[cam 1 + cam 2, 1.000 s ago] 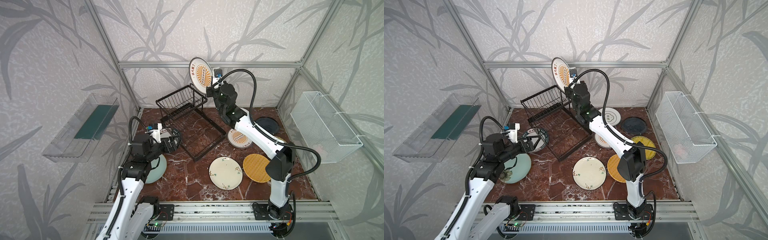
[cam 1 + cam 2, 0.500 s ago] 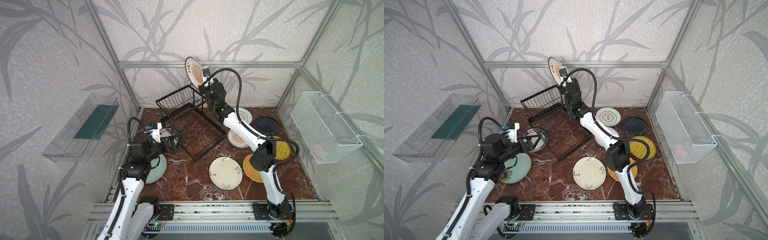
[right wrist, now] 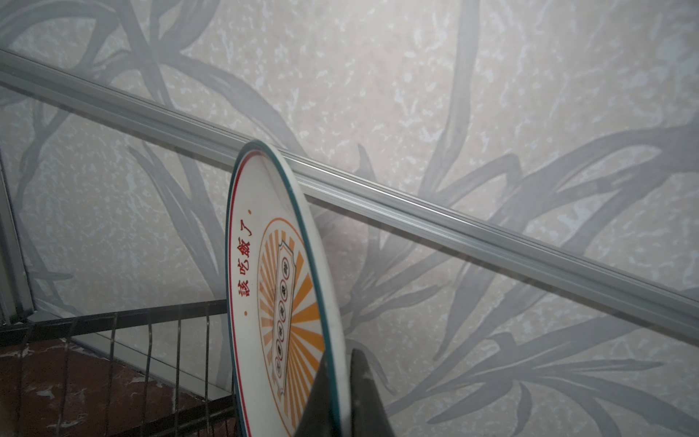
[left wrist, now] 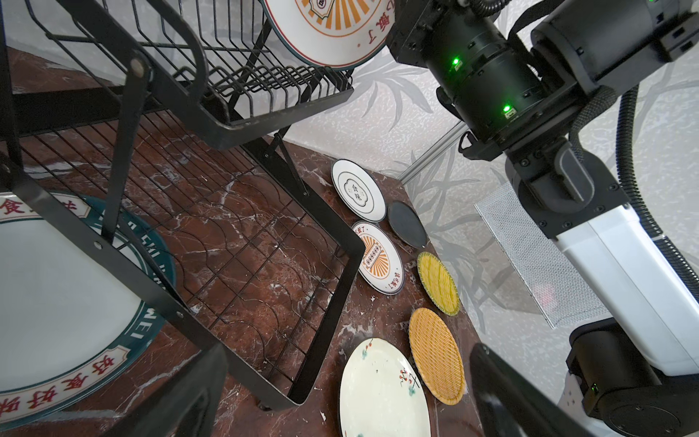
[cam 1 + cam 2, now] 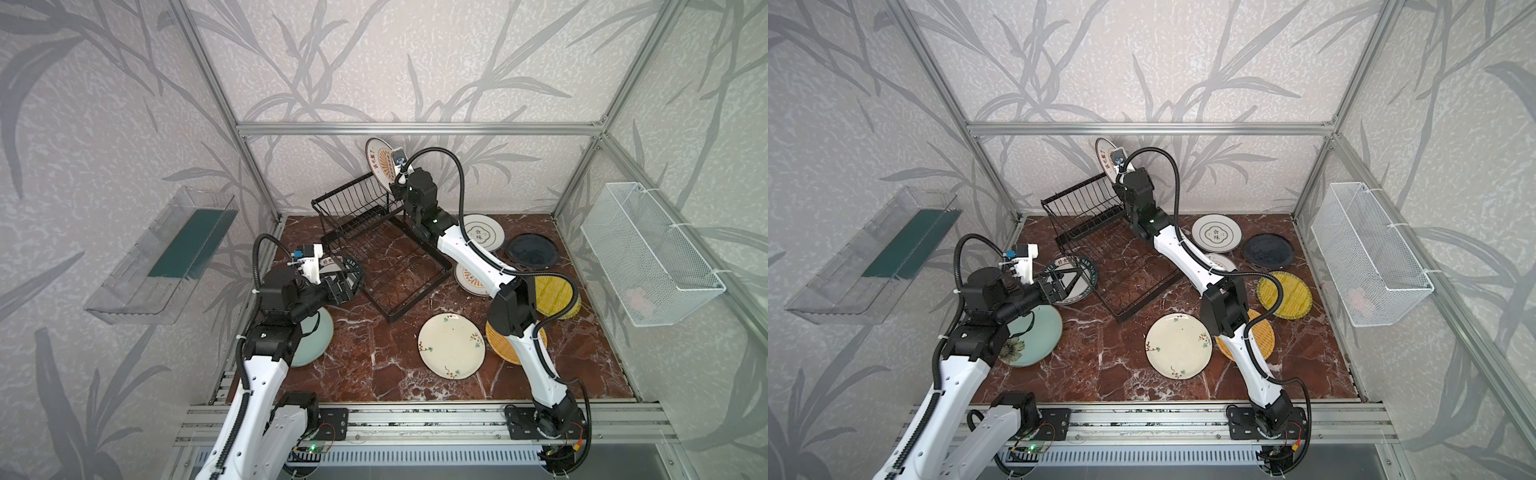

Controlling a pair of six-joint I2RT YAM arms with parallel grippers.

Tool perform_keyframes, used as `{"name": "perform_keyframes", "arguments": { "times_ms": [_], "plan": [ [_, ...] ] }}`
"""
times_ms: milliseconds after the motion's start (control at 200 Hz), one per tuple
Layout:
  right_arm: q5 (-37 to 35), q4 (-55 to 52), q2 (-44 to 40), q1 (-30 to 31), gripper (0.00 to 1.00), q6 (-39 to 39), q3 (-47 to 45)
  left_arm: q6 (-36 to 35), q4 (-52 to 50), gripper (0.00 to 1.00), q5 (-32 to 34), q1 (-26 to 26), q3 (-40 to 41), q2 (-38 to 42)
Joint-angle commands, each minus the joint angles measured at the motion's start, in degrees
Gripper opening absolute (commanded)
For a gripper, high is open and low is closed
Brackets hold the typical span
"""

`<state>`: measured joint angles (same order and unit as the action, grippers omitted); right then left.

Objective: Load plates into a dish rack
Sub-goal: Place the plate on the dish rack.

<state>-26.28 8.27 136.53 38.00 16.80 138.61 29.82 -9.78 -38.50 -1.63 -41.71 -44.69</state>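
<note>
You have bright, even, diffuse light in both top views: the walls (image 5: 415, 62) read pale, and shadows on the floor (image 5: 374, 374) are faint and soft. The wide lens splays the frame (image 5: 210, 70) posts toward the corners. In the left wrist view the rack (image 4: 234, 128) is crisp, but the left gripper (image 4: 346, 378) fingers (image 4: 177, 397) are dark blurs, and green lights on the right arm (image 4: 491, 87) bloom. Your right wrist view is dimmer and grainier. There the plate (image 3: 272, 302) is clear and the rack wires are smeared.

Left arm: bent low, forearm level
Left gripper (image 5: 345, 286): jaws spread wide, empty
Right arm: stretched far forward, wrist raised
Right gripper (image 3: 340, 365): pinched on plate (image 3: 272, 302) rim, plate upright beyond the tips
</note>
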Motion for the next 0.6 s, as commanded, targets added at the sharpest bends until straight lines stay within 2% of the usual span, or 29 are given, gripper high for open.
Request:
{"name": "perform_keyframes", "arguments": {
  "times_ms": [0,330,595],
  "plan": [
    [0.3,2.6,0.4,-0.8,0.0,-0.4,5.0,0.3,1.4,0.99,-1.0,0.4,0.9,0.6],
    [-1.0,4.5,0.7,-0.9,0.0,3.4,7.2,0.6,1.8,0.99,-1.1,1.1,1.0,0.0],
    [-1.1,3.5,0.5,-1.5,0.0,2.2,5.0,1.0,2.5,0.99,-1.5,1.5,1.1,-0.2]
  ]
}}
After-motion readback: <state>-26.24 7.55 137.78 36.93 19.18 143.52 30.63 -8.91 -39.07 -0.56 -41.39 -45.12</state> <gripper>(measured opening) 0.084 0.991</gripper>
